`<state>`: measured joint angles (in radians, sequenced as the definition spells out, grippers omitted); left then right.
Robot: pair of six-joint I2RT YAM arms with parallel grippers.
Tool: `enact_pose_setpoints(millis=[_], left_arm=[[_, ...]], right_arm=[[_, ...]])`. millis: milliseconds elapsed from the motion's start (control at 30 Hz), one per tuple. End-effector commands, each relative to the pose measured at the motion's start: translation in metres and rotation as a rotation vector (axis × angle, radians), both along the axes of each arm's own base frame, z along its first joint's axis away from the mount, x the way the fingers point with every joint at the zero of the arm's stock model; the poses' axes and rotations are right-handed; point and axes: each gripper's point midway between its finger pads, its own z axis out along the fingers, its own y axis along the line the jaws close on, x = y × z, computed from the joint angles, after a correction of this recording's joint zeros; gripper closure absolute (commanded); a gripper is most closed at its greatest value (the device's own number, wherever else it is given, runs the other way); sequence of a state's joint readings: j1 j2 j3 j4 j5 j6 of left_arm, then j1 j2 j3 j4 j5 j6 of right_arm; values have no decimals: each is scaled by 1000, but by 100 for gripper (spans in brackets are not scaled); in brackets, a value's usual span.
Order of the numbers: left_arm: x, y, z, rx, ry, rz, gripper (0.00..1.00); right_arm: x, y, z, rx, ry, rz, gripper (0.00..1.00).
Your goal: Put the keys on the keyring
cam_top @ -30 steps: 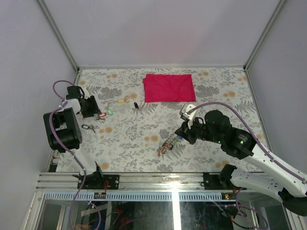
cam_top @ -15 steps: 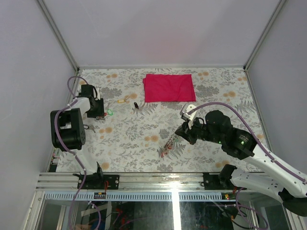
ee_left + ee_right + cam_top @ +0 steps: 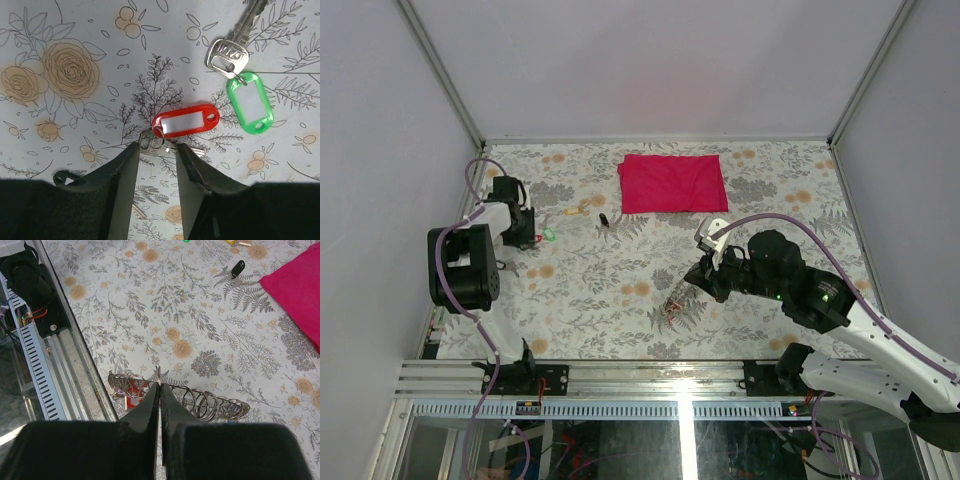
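A table (image 3: pixel 590 300) with a pale flower-printed cover fills the view. Plain grey-white walls (image 3: pixel 650 60) close it at 9, 12 and 3 o'clock. A metal rail (image 3: pixel 650 372) runs along its edge at 6 o'clock.

Straddling the metal head of the red-tagged key (image 3: pixel 185 121) with the left gripper (image 3: pixel 157 148) spread, a fingertip on either side. Just right of its tag, a green-tagged key (image 3: pixel 249 102), flat on the floral tabletop (image 3: pixel 65 70).

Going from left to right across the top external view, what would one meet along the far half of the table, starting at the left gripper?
left gripper → green-tagged key → yellow-tagged key → black-tagged key → red folded cloth. The keyring in the right gripper sits within the cloth's span, so omitted.
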<state>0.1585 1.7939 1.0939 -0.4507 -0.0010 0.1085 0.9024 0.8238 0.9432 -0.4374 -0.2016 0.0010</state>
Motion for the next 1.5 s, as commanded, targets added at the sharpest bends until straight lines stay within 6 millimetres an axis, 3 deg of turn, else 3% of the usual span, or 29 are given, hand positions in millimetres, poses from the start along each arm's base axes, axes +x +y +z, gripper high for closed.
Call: enact_pose_setpoints(millis=[0, 167, 433, 633, 733, 833, 933, 1067, 1167, 1267, 1333, 1467], left_arm=[[-1, 10, -4, 52, 31, 1, 64], [-2, 10, -7, 53, 43, -1, 74], [-2, 7, -6, 40, 45, -12, 100], [2, -6, 8, 29, 15, -38, 100], [5, -28, 25, 15, -31, -84, 100], [2, -67, 45, -68, -81, -174, 100], [-7, -105, 64, -193, -126, -265, 100], [-25, -157, 103, -359, -221, -429, 100], [-34, -177, 130, -377, -286, -513, 100], [-35, -164, 130, -292, -296, -468, 100], [-35, -145, 114, -219, -264, -406, 83], [-33, -124, 97, -274, -226, -284, 66]], right_arm=[[1, 6, 22, 64, -44, 14, 98], [1, 5, 23, 64, -46, 12, 98], [1, 4, 22, 65, -47, 11, 98], [2, 2, 25, 71, -56, -5, 98], [6, -1, 30, 87, -72, -31, 98], [10, -4, 36, 102, -103, -57, 99], [11, -6, 41, 107, -157, -45, 100], [12, -11, 50, 127, -274, -25, 100], [13, -14, 63, 159, -368, -20, 100], [16, -16, 70, 160, -402, -33, 100], [20, -15, 68, 139, -389, -42, 100], [25, -10, 57, 106, -335, -52, 100]])
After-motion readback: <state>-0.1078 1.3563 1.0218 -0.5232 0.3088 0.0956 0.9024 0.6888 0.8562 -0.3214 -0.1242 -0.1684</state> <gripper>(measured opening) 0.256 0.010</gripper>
